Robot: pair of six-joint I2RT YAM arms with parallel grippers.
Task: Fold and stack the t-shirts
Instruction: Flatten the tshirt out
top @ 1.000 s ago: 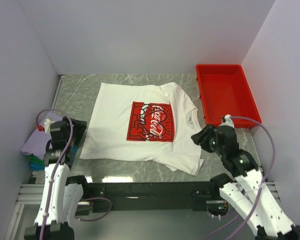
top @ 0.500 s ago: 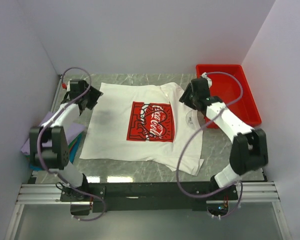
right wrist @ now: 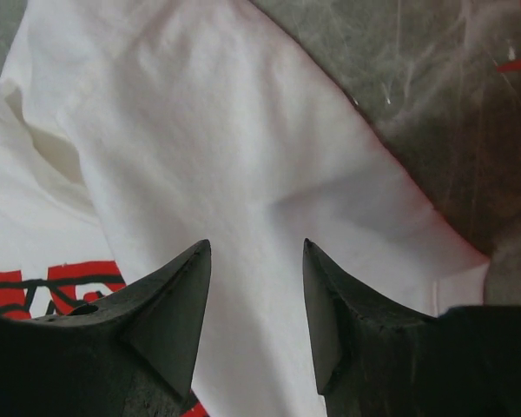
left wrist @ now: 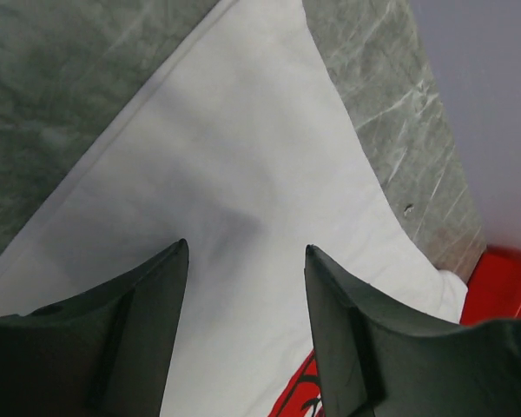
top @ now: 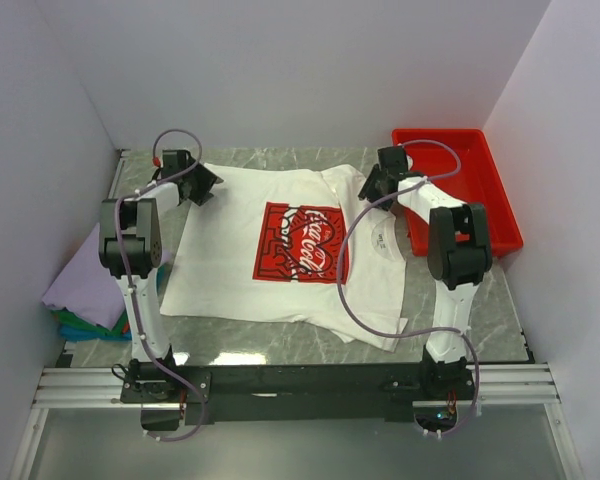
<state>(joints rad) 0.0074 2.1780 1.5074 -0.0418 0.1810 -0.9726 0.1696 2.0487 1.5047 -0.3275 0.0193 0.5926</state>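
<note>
Left gripper (left wrist: 243, 252): fingers spread, nothing between them, over the white shirt's (top: 230, 270) far-left corner. Right gripper (right wrist: 254, 248): fingers also apart, empty, over the far sleeve (right wrist: 243, 130). The shirt lies flat mid-table (top: 450, 290), print up. Folded stack (top: 85, 295) at the left edge, tray (top: 500, 215) far right.

Grey marbled table (top: 270, 158), bearing a white t-shirt (top: 230, 250) spread flat mid-surface, print up; red tray (top: 460, 195) at far right corner; folded lavender t-shirt (top: 85, 285) atop green and blue ones (top: 72, 325) at left edge.
</note>
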